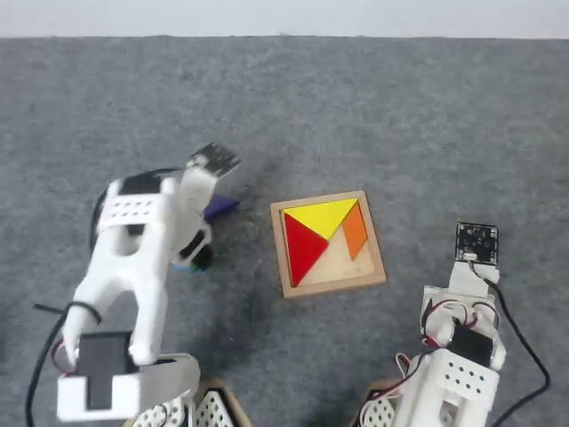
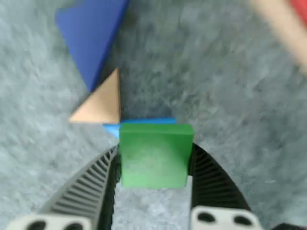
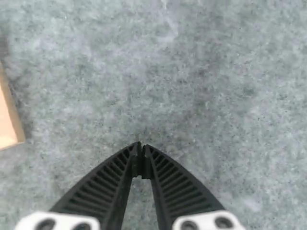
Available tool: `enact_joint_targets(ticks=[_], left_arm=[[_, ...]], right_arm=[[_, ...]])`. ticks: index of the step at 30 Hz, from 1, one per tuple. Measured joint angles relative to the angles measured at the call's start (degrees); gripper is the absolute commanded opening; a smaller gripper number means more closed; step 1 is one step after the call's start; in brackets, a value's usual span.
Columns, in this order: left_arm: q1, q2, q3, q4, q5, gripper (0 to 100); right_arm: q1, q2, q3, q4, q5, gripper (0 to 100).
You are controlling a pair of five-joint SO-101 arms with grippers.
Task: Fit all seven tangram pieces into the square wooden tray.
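Three of the seven pieces lie in the wooden tray (image 1: 342, 264) at mid-bench: a yellow triangle (image 1: 322, 216), a red triangle (image 1: 302, 247) and an orange piece (image 1: 355, 233), with bare wood along the tray's near-right part. Four pieces are left, three out on the bench toward its left side and one held up off it. The left gripper (image 2: 153, 152) is clamped on the green square (image 2: 153, 160), which hangs partly over a light blue piece (image 2: 139, 124). A tan triangle (image 2: 101, 104) and a dark blue triangle (image 2: 91, 38) lie just beyond. The right gripper (image 3: 142, 149) hangs over the bench's near-right part, its fingers pressed together on nothing.
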Motion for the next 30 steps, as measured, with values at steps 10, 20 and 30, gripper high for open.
enact_joint_targets(ticks=[10,20,30], left_arm=[[15.56,-4.48,0.18,0.26,7.65,1],[38.42,6.77,-9.05,-10.20,30.95,1],[44.40,21.63,-19.52,-10.99,33.67,1]], right_arm=[[1.49,0.00,-0.62,0.00,1.93,0.7],[14.68,6.42,-6.86,0.00,2.37,0.7],[15.12,15.91,-7.47,-5.19,2.55,0.7]])
